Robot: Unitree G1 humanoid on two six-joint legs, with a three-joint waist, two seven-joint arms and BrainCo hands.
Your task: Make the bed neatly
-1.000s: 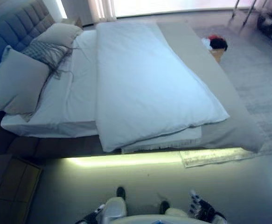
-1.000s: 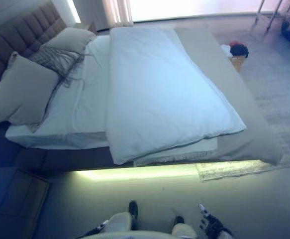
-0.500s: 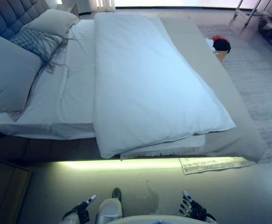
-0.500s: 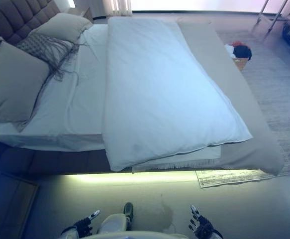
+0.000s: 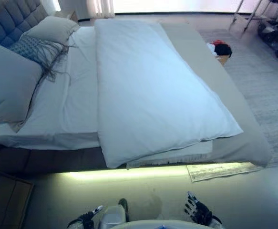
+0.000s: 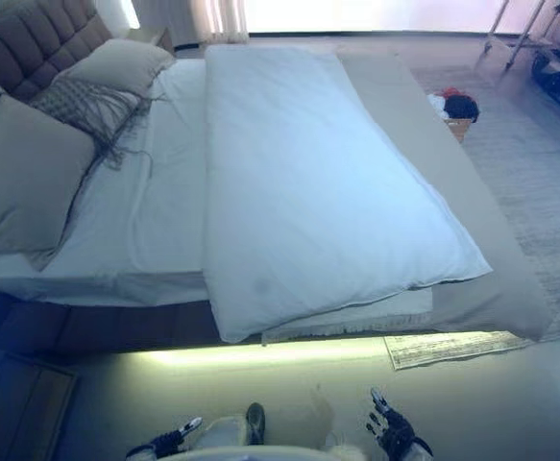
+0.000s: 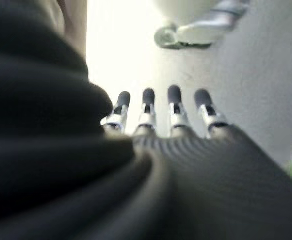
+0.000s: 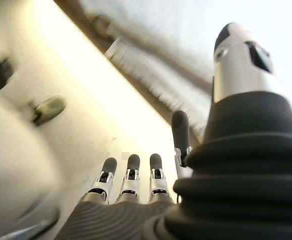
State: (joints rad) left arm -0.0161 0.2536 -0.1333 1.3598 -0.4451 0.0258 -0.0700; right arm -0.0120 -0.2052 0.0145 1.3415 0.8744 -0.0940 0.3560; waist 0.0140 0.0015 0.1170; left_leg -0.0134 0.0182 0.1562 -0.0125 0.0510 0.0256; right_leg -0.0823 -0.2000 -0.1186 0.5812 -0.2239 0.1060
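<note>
Both hands, left hand (image 5: 87, 220) and right hand (image 5: 197, 211), are hanging low over the floor, fingers straight and holding nothing. A white duvet (image 5: 148, 90) is lying folded lengthwise on the bed (image 5: 234, 114), pillows (image 5: 10, 83) resting by the headboard (image 5: 5, 21).

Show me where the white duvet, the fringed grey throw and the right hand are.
white duvet (image 5: 153, 90), left eye view, middle of its top.
fringed grey throw (image 5: 31, 47), left eye view, its woven part.
right hand (image 6: 392, 433), right eye view, back of the hand.
</note>
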